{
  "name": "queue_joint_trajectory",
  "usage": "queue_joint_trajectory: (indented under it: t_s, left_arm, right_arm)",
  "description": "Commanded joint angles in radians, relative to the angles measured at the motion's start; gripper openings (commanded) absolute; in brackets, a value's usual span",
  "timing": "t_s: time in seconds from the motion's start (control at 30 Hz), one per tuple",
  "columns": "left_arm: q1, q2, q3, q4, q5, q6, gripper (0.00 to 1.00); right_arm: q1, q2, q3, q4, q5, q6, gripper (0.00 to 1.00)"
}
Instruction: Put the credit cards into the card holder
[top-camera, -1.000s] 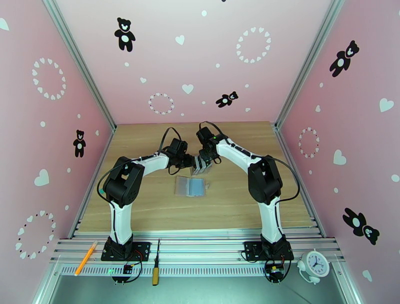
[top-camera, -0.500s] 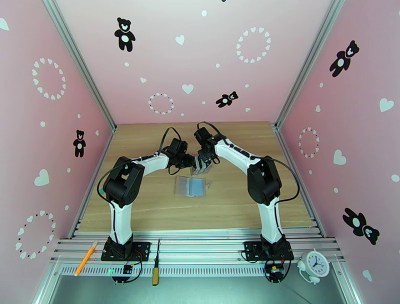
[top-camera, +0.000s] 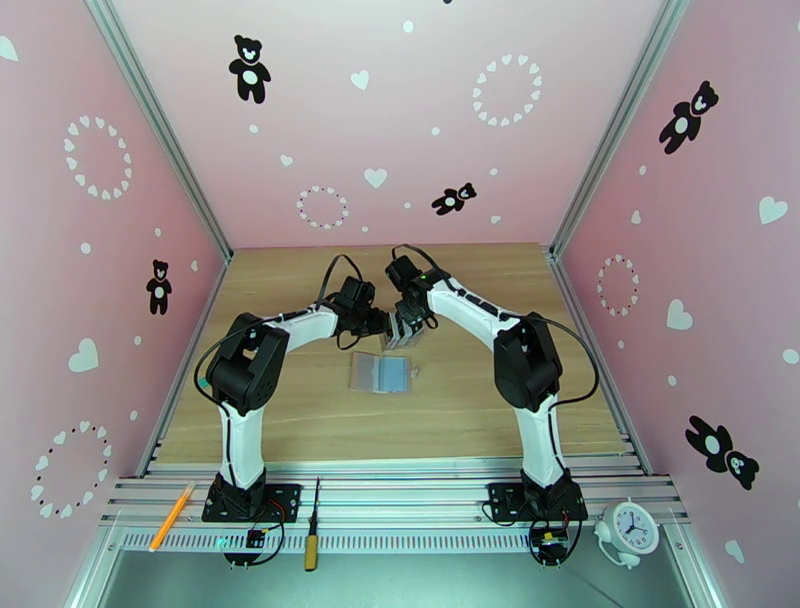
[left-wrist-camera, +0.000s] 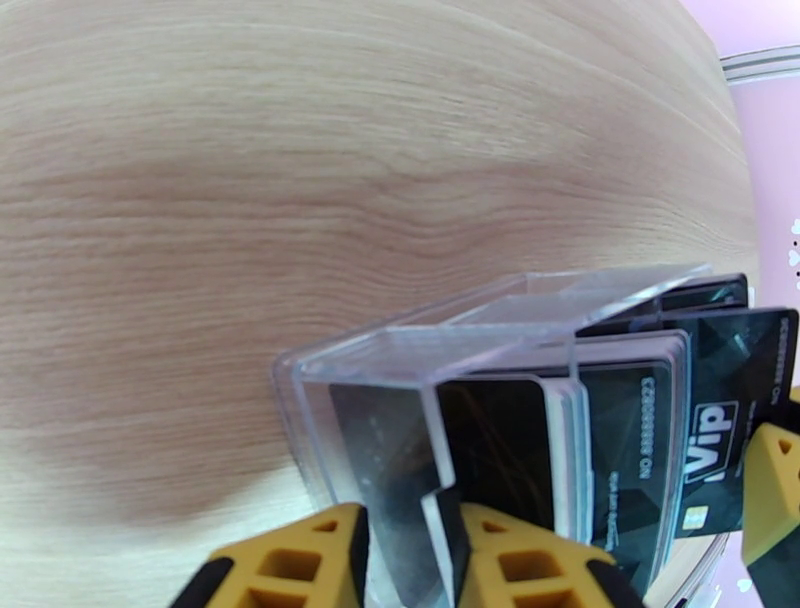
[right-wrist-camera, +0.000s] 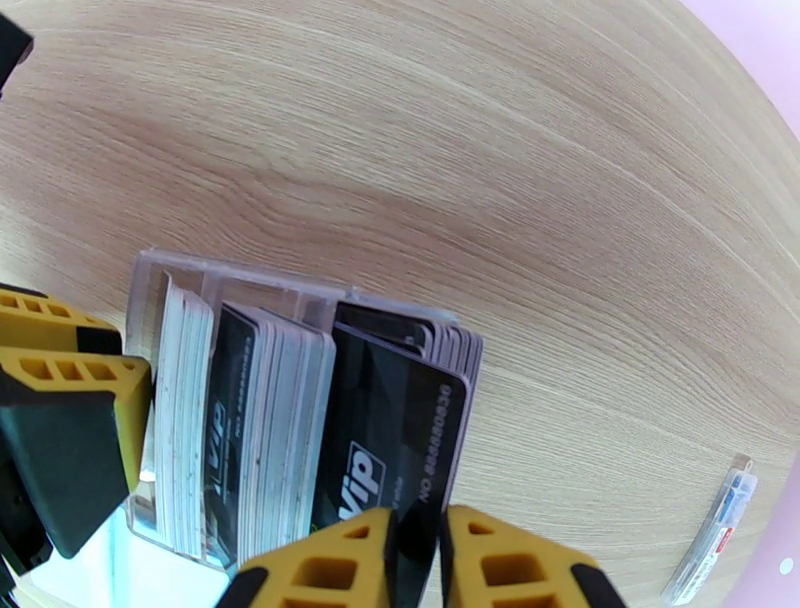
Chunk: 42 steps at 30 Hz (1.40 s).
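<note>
The card holder (top-camera: 380, 373) lies open and flat mid-table, its bluish-grey sleeves facing up. Just beyond it stands a clear rack (top-camera: 400, 335) of upright credit cards, where both grippers meet. My left gripper (left-wrist-camera: 415, 515) is shut on the left end wall of the rack (left-wrist-camera: 400, 370), yellow fingers either side of the clear plastic. My right gripper (right-wrist-camera: 420, 545) is shut on the lower edge of one black credit card (right-wrist-camera: 395, 440) printed "Vip", which stands tilted at the rack's right end. Other cards (right-wrist-camera: 270, 420) stay packed upright in the rack (right-wrist-camera: 160, 275).
A thin flat clear-edged thing (right-wrist-camera: 722, 528) lies on the wood to the right of the rack. A pencil (top-camera: 172, 516) and a screwdriver (top-camera: 313, 537) rest on the near rail, with a small clock (top-camera: 630, 524) at the right. Pink walls enclose the table.
The right arm has edged slightly to the left at the rack. The left arm, the rack and the card holder have stayed in place.
</note>
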Motion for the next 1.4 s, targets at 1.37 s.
queue_joint_trajectory:
  t_s: [1.37]
  left_arm:
    - [0.002, 0.034, 0.009, -0.009, 0.014, -0.008, 0.30]
  right_arm:
    - [-0.004, 0.067, 0.056, -0.041, -0.030, -0.008, 0.45]
